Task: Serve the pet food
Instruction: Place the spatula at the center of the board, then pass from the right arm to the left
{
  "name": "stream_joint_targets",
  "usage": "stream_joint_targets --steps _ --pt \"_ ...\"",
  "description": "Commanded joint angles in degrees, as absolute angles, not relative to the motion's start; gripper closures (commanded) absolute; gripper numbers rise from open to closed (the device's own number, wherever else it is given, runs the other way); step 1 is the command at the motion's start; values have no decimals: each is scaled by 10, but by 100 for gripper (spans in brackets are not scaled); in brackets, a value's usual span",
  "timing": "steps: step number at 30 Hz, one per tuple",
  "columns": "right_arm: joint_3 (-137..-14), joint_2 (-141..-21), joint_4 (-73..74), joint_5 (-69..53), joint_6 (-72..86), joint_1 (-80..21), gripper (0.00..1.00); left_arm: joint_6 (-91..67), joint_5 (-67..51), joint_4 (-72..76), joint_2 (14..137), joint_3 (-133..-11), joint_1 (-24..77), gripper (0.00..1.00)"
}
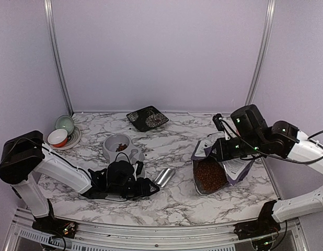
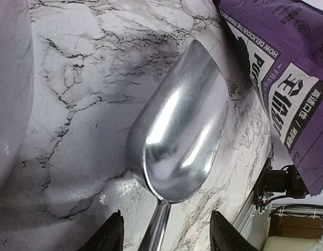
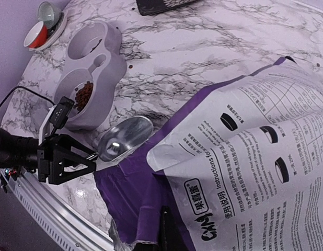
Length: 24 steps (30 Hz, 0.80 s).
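Reddish-brown pet food (image 1: 209, 175) is seen in the bag (image 1: 240, 168), its rim clamped by the right gripper (image 1: 212, 150). Left of it, the scoop (image 2: 177, 125) is straddled at its handle by the parted left gripper (image 2: 169, 234).

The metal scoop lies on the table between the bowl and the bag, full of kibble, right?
No. The metal scoop lies on the table between the bowl and the bag, but it is empty; the left wrist view shows that.
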<state>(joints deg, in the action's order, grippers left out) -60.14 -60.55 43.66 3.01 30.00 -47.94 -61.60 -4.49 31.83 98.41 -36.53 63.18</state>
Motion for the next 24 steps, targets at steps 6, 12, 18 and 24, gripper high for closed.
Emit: stream_joint_targets --steps 6,12,18,24 --pt "-754 -627 433 -26 302 -569 100 -608 -36 313 935 -338 637 29" --pt "-800 -629 443 -57 298 -575 100 -602 -32 313 908 -318 638 26" --pt "-849 -609 486 -51 271 -574 100 -576 -32 303 881 -321 638 24" --pt "-846 -583 502 -12 253 -571 100 -498 -37 241 849 -365 638 22"
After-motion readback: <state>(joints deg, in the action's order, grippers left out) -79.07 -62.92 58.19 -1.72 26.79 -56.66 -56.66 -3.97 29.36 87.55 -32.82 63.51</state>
